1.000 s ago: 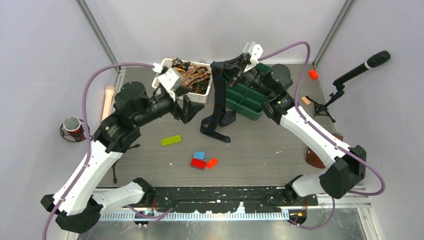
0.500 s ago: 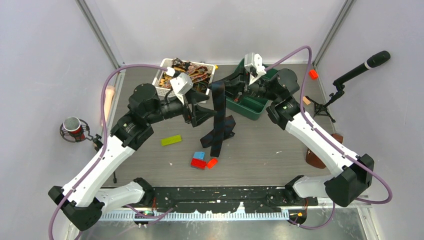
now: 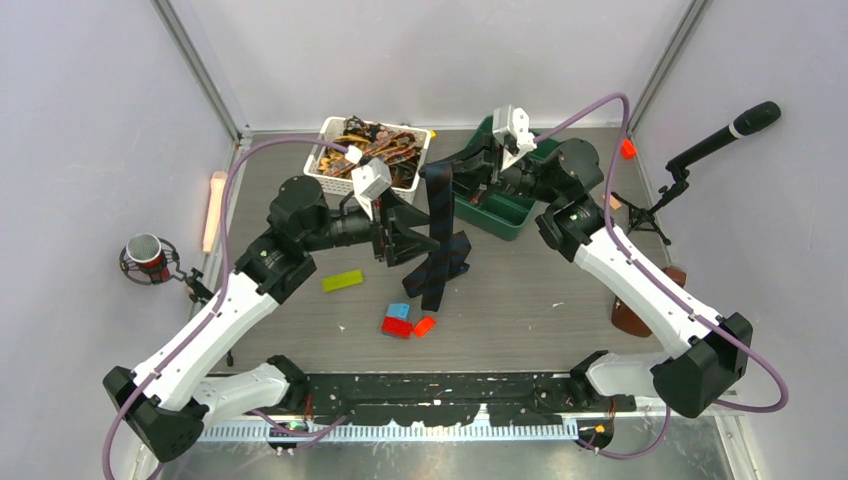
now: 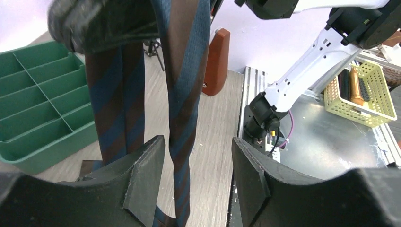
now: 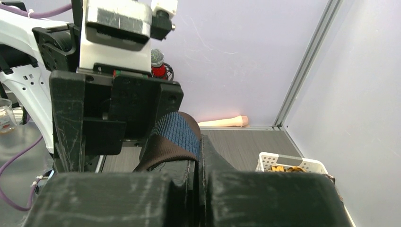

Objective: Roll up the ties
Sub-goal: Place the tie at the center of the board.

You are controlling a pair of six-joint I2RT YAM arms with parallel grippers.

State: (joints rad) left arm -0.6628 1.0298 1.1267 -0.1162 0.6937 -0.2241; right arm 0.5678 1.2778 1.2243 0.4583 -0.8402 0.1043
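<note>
Progress: early – nothing rolled yet.

- The navy tie [image 3: 441, 215] was held aloft near the green tray [image 3: 500, 212]. Its upper end was pinched in the right fingers [image 5: 184, 189], which were fully closed on the fabric.
- From there the tie was seen hanging in two strands. Its lower part lay folded loosely on the worktop [image 3: 560, 290], and no coil had been started.
- The left fingers [image 4: 142, 179] were parted about halfway. One hanging strand was framed between them, and no contact with it could be made out – nothing was gripped.
- The other ties [image 3: 385, 150] were left heaped in the white basket [image 3: 330, 135] at the back, unrolled.
- No rolled tie was noted in the tray compartments that could be seen.

Judged remaining: a hold to be taken on the strand, the tie laid flat and wound end to end, then the same for each tie in the basket.
</note>
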